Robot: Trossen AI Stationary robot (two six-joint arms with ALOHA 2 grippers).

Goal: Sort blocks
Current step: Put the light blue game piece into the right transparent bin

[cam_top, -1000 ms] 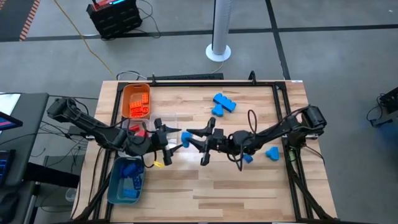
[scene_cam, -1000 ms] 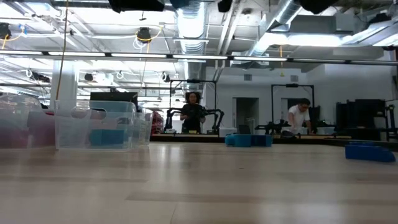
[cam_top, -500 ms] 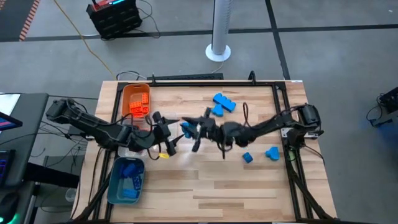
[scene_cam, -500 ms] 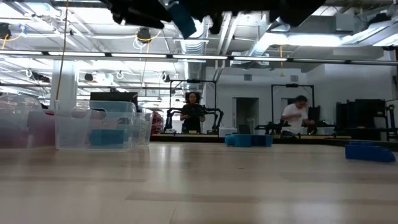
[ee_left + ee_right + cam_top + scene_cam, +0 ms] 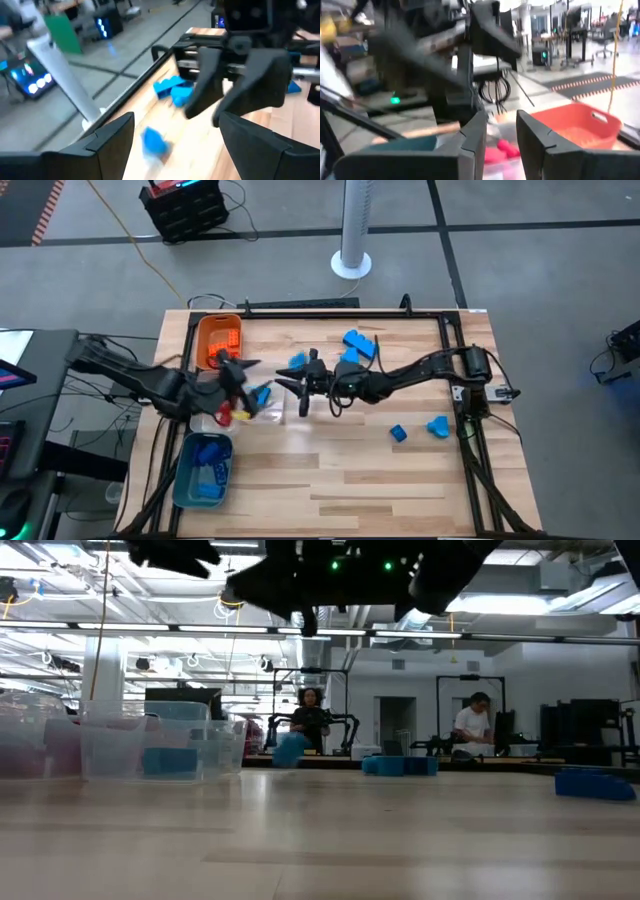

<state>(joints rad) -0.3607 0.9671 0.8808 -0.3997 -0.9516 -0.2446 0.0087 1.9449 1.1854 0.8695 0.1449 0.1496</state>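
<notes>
At table centre | left tool (image 5: 240, 380) wide, empty | right tool (image 5: 292, 383) nearly closed, empty

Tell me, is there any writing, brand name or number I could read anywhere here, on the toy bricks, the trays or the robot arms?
No readable text anywhere in these pictures.
Blue blocks: studs only, no lettering visible.
Orange tray and teal tray: no label visible.
Left gripper and right gripper: no marking legible.
Lit screens in the room behind: glowing shapes, too blurred to read.
</notes>
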